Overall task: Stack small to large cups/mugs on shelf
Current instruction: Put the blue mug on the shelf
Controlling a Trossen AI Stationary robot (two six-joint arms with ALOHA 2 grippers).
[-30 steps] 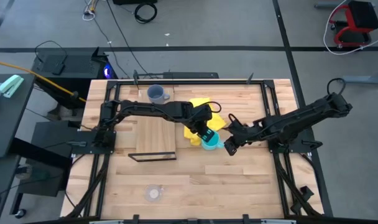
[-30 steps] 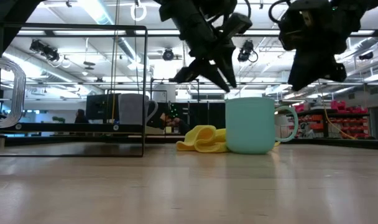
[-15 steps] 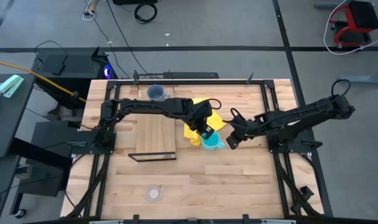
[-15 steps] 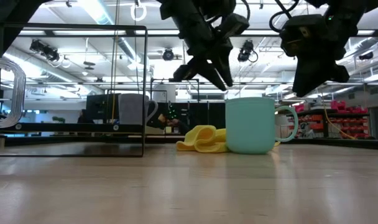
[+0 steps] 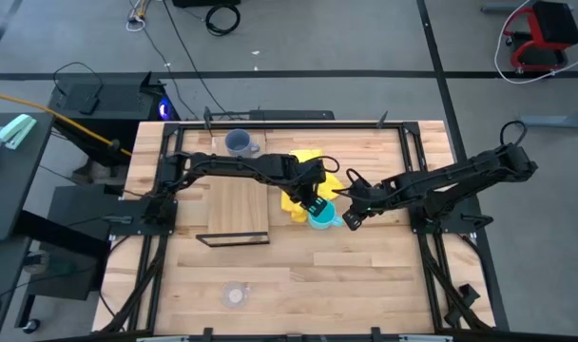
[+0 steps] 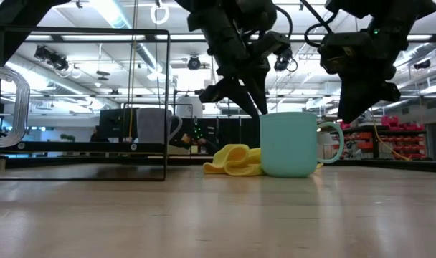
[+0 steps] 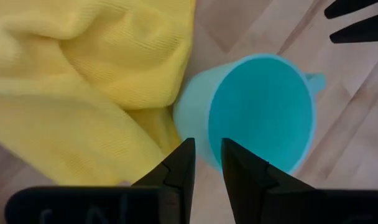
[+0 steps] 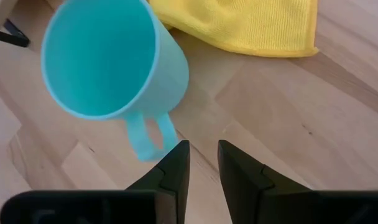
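The turquoise mug [image 5: 321, 220] stands upright on the tabletop, its side against the yellow cloth [image 5: 303, 185]. My left gripper [image 5: 316, 206] hangs over the mug's cloth-side rim, narrowly open. Its fingers [image 7: 184, 163] stand on either side of the wall [image 7: 198, 143]. My right gripper [image 5: 347, 218], narrowly open and empty, hovers just above and beside the mug's handle [image 8: 150, 137]. The grey-blue mug [image 5: 239, 143] stands at the far side. The glass cup [image 5: 235, 295] stands near the front edge. The brown shelf board [image 5: 238, 204] lies left of the cloth. My left gripper comes from above, slanting down, with one finger over the mug's inside and one over its outside at the cloth-side rim [image 6: 262, 115]. I cannot tell whether the fingertips touch the rim. The mug stands on the table.
The shelf's thin dark frame [image 6: 166, 107] rises above the board. The two grippers are close together over the turquoise mug. Bare planks [image 5: 365, 275] lie in front of the mug.
My left gripper has come down toward the turquoise mug's rim. My right gripper has come down a little toward the mug's handle. The mug has stayed in place.
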